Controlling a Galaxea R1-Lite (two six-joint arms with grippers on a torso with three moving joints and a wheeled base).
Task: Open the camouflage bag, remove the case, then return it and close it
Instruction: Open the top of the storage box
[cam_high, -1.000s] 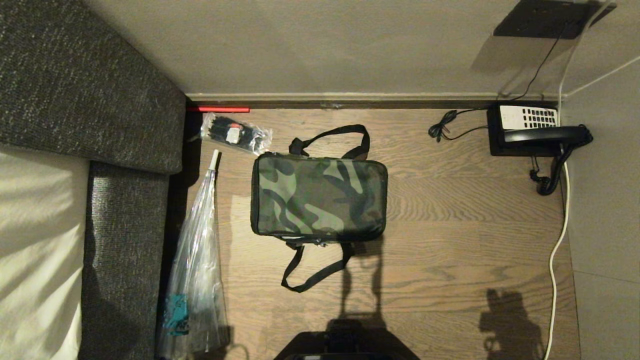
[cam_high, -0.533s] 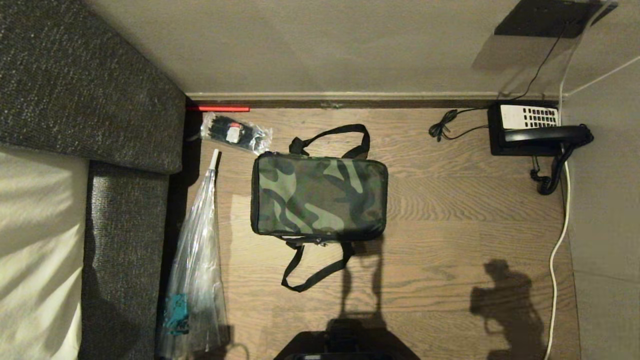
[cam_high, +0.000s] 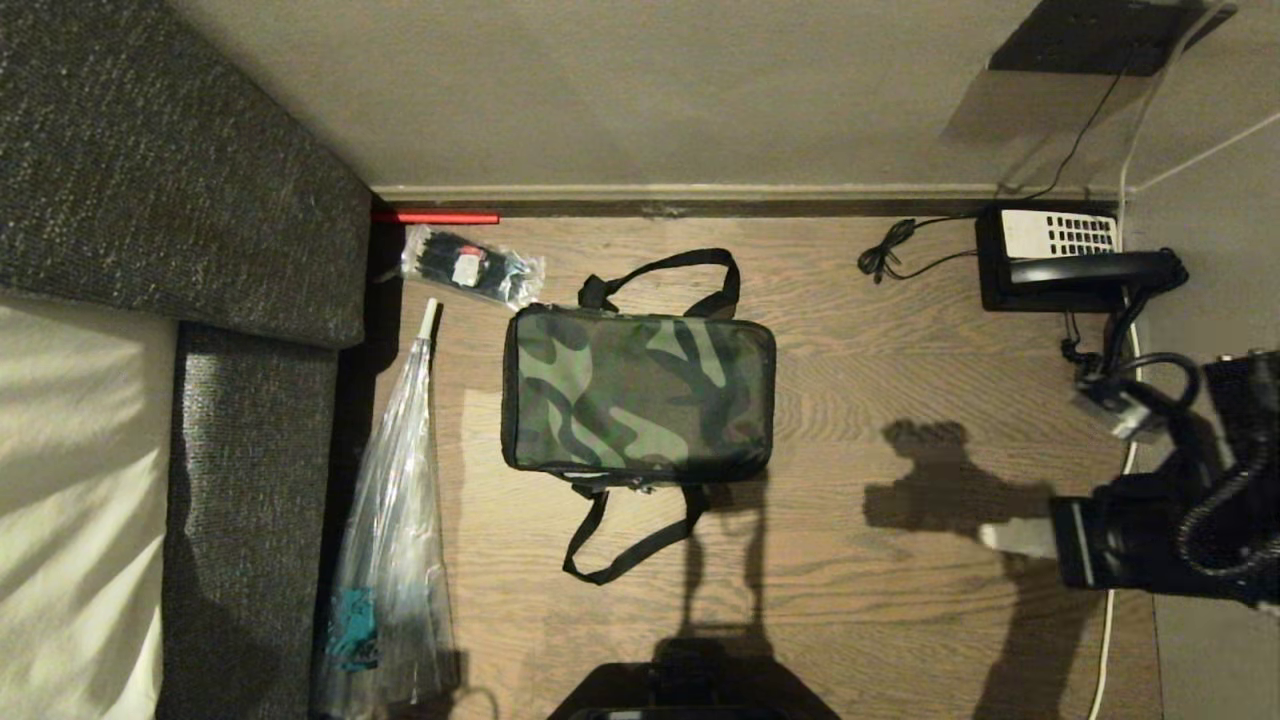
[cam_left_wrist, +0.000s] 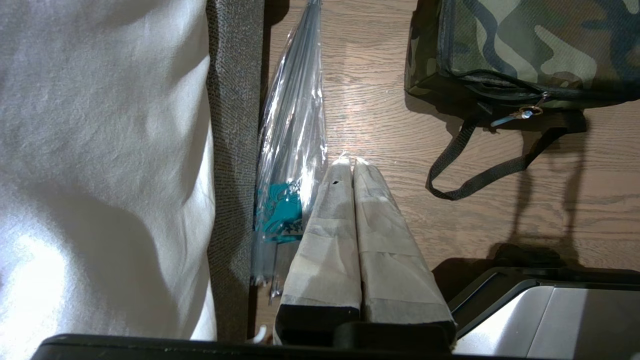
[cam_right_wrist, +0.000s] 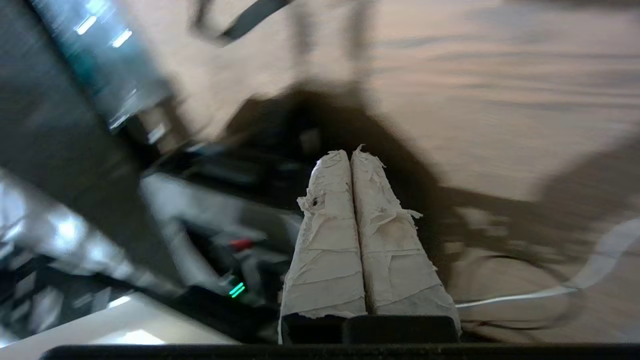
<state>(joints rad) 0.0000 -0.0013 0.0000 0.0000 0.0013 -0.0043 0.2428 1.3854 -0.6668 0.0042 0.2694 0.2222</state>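
Newly arrived at the head view's right edge, the right gripper (cam_high: 1000, 537) has its tape-wrapped jaws pressed together, empty. One crinkled clear plastic umbrella (cam_high: 390, 540) lies lower left; one boxy, zipped camouflage bag (cam_high: 640, 390) with two black strap loops sits centre on wood-grain floor (cam_high: 900, 350). The left gripper (cam_left_wrist: 349, 165) is pressed together too.

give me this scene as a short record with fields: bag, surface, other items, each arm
bag: camouflage bag lies flat, zipped shut, one strap toward the wall, one toward the robot
case: not in view
surface: wooden floor
other items: clear plastic umbrella left of the camouflage bag; small packet near its far left corner; telephone far right by the wall
right gripper: at the right edge, away from the bag, fingers together, empty
left gripper: beside the robot's body, fingers together, empty
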